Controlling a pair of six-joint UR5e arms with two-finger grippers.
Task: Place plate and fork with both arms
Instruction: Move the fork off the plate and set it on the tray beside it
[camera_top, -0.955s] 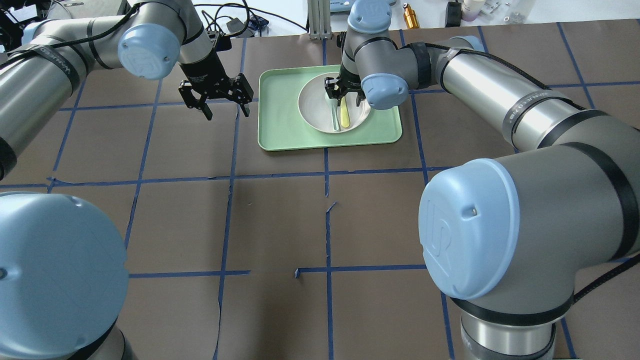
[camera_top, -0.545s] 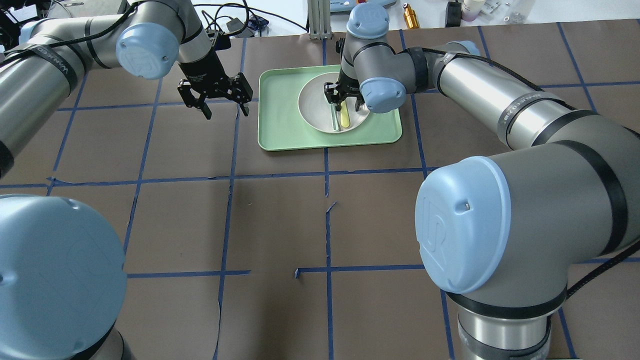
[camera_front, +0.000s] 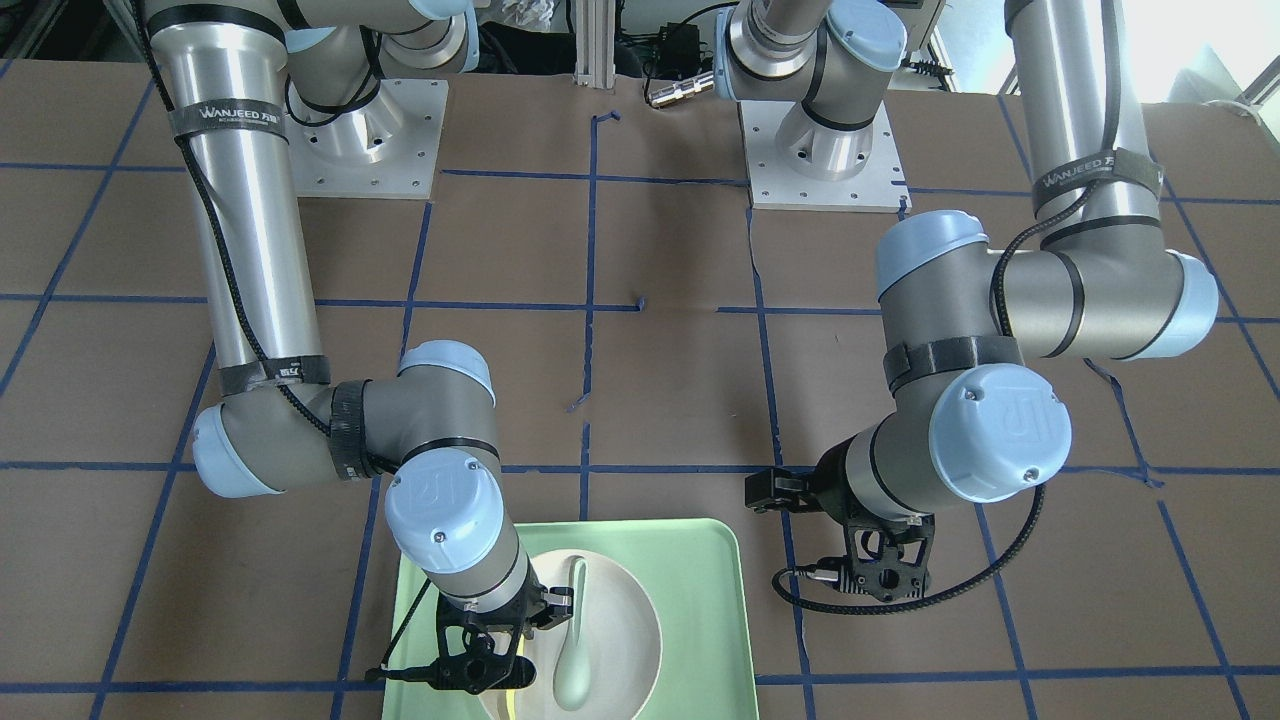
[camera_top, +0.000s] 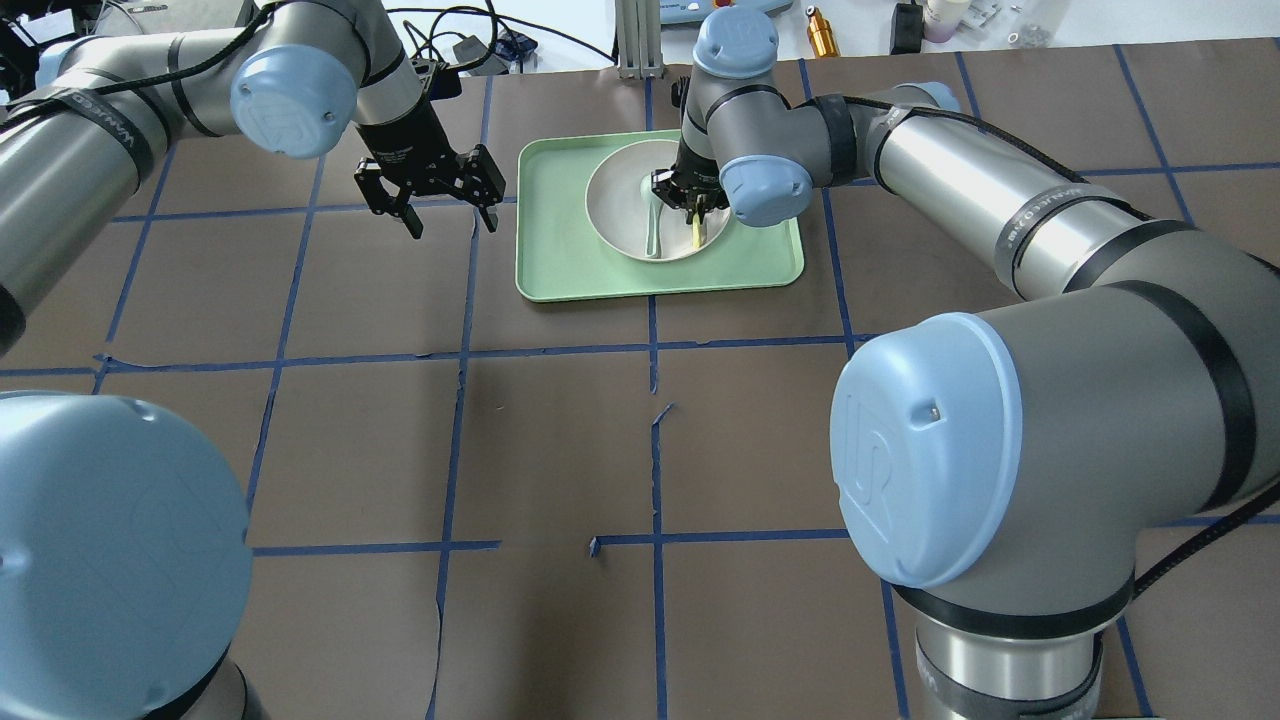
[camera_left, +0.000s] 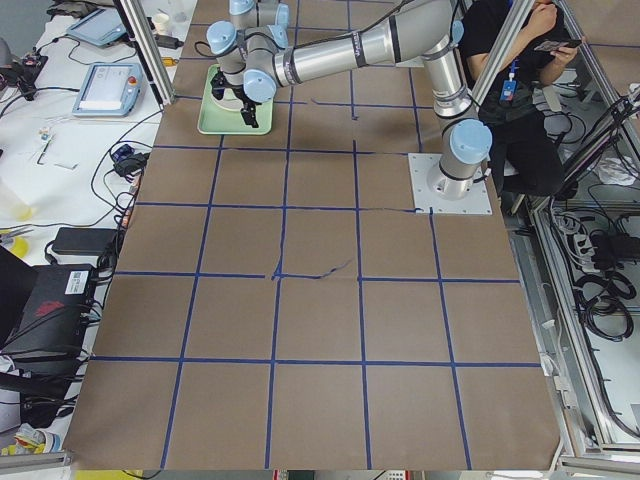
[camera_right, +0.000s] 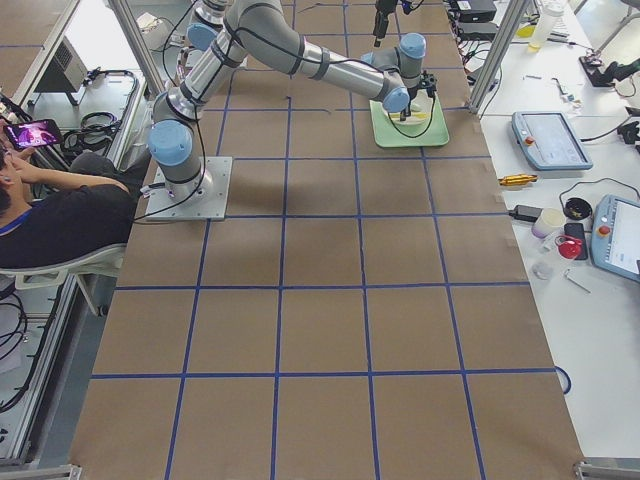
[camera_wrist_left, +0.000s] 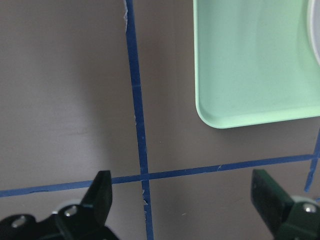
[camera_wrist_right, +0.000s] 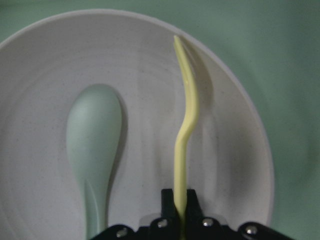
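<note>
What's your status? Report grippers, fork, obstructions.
Right gripper shut on slim pale yellow plastic fork, over round off-white plate. Left gripper open, beside mint-green rectangular tray. Pale grey-green spoon lies in plate beside fork.

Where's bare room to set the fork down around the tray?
Bare table on the robot side of the tray; also the tray floor on the plate's left-arm side. Crowded: the plate itself, with spoon, fork and right gripper.

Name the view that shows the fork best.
Right wrist-mounted: the fork spans the frame, clamped in the right gripper over the plate. Overhead shows a short yellow sliver; front-facing barely any; side views, nothing legible.
</note>
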